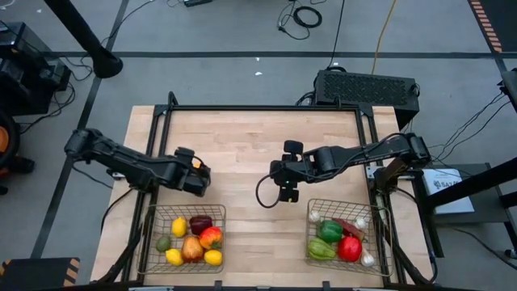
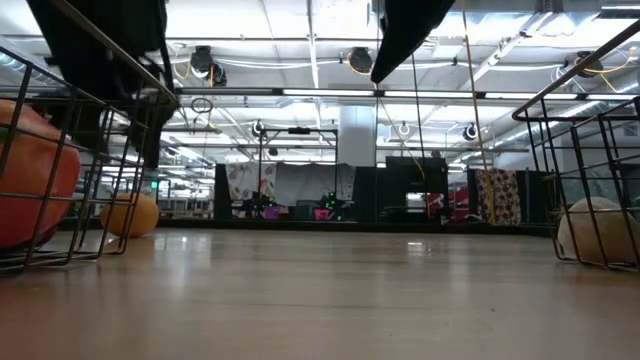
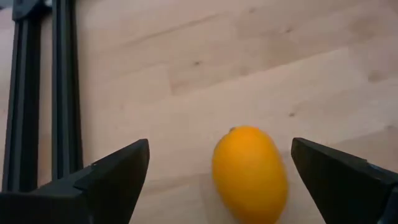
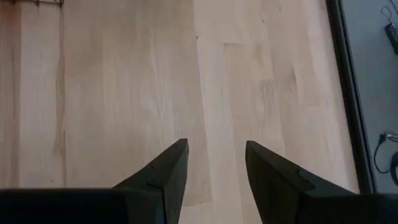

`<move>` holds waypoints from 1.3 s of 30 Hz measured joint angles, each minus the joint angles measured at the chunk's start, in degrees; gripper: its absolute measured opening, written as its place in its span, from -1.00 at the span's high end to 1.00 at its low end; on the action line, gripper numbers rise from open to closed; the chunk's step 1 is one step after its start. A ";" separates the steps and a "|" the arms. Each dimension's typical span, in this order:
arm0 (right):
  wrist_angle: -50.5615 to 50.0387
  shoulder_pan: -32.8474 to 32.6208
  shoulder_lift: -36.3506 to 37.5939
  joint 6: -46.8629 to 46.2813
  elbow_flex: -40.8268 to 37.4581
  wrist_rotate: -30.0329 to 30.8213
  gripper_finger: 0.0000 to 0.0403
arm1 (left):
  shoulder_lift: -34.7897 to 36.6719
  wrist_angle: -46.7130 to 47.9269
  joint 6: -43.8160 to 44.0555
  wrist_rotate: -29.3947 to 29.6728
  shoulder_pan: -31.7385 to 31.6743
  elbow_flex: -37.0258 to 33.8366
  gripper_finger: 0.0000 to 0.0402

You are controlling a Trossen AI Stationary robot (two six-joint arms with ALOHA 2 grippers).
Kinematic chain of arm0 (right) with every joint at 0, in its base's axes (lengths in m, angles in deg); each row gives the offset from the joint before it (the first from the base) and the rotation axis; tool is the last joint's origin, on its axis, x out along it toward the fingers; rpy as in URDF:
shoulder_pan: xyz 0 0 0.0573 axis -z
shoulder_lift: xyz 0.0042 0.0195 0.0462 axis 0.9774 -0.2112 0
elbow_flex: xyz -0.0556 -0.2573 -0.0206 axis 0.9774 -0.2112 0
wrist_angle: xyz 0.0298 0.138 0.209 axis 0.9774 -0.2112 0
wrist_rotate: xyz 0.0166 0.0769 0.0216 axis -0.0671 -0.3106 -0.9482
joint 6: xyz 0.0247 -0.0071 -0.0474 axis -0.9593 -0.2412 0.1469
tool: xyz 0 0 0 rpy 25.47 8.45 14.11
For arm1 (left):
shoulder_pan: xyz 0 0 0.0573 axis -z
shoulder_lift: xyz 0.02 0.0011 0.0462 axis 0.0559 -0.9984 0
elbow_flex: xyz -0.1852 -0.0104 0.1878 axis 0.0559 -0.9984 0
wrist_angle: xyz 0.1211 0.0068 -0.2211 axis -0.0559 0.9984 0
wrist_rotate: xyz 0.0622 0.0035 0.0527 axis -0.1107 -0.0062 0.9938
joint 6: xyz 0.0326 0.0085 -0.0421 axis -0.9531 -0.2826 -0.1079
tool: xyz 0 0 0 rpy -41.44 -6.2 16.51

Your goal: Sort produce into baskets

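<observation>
Left wrist view shows an orange [image 3: 250,172] on the bare table [image 3: 249,56], between the widely spread, empty fingers of the left gripper [image 3: 221,180]; from above, that gripper [image 1: 196,171] mostly hides it, just beyond the left basket [image 1: 153,217]. The right gripper [image 4: 211,171], partly parted and empty, hangs over the middle of the table.

Orange fruit [image 3: 250,174] on pale wood table [image 3: 249,62], black baskets [image 1: 153,222].
</observation>
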 joint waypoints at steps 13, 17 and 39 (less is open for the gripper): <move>1.37 0.39 0.00 1.51 0.00 0.09 0.24 | -5.62 -11.53 -4.83 -2.56 -3.61 -3.87 -0.99; 1.37 0.38 0.00 1.51 0.00 0.05 0.24 | -7.36 -11.39 -4.91 -3.35 -4.49 -3.87 -0.99; 1.10 0.38 0.00 1.52 0.00 -0.04 0.24 | -13.40 -15.81 -14.18 -10.73 -6.63 -3.89 -0.61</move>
